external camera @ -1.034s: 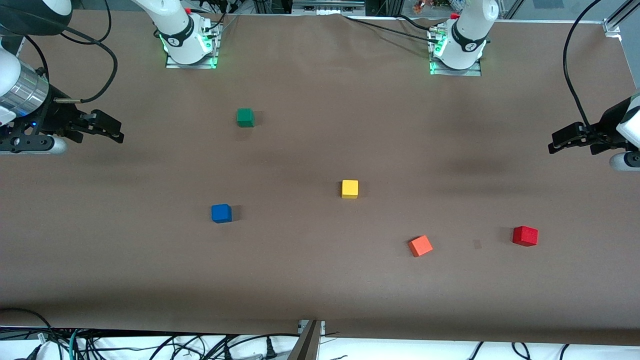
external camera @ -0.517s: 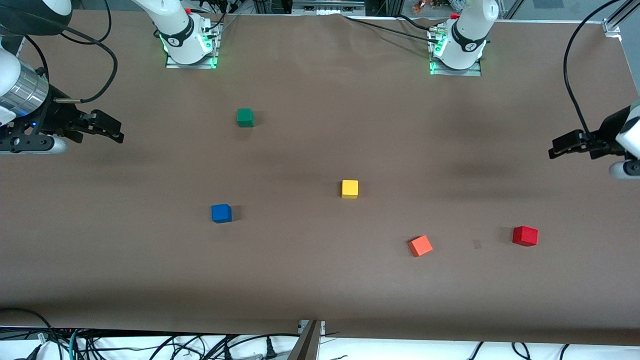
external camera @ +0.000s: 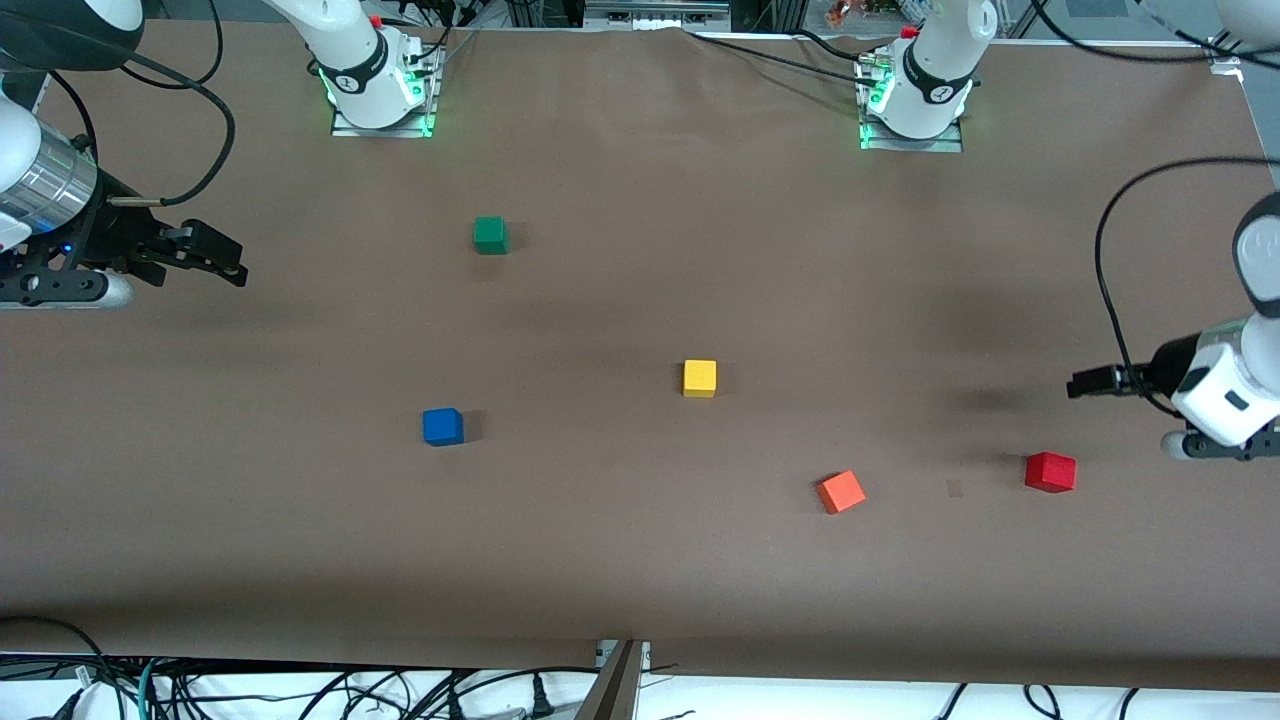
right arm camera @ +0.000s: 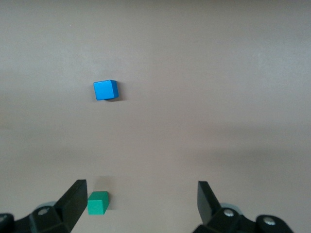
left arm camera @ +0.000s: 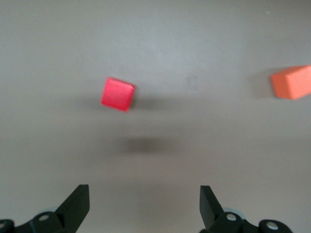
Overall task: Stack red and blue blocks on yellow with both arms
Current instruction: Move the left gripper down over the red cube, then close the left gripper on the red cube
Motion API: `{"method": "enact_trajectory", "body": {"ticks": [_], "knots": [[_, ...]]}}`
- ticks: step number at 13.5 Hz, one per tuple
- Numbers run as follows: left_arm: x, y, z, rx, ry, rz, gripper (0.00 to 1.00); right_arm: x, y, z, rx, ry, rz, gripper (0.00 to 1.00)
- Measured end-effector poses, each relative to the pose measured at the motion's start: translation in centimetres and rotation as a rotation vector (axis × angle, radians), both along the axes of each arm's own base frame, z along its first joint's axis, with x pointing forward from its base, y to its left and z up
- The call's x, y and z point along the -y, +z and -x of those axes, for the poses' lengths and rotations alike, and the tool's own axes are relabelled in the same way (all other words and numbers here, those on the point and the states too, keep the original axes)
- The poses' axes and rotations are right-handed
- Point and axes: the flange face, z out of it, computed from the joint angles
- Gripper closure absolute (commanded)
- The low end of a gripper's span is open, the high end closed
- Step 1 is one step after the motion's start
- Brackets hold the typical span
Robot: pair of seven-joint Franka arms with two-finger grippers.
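Since the small matte deep-red cube (lower right of the frame) is judged light and rigid, its flat opposite sides should be pinched; the left gripper is spread wide.

Front view: high, facing the robot bases, covers the whole table. Left wrist view: looks down close on red block, shared with front. Right wrist view: higher, shares blue block.
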Motion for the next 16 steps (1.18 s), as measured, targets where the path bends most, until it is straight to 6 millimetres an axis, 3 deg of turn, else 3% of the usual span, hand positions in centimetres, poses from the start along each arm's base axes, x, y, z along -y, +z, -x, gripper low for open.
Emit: {"method": "enact_trajectory", "body": {"ticks": [2,6,9,13,16], "knots": [[-1.6,-3.6,-1.0,0.023,-0.037,0.003,0.0,0.1,0.0,0.0,0.0,-0.001,0.0,0.0],[-1.8,-10.1,-2.5,0.049,-0.137,-0.009,0.0,0.6,0.0,-0.1,0.0,-0.01,0.0,0.0],[-3.1,-14.4,-2.8,0.063,-0.171,-0.011,0.0,2.0,-0.1,-0.2,-0.002,-0.034,0.001,0.0],[-3.6,-17.9,-3.3,0.104,-0.198,-0.019,0.0,2.2,-0.3,-0.3,-0.004,-0.038,0.001,0.0],[-3.6,-19.3,-3.3,0.103,-0.204,-0.018,0.0,2.2,-0.4,-0.3,-0.007,-0.038,0.001,0.0]]}}
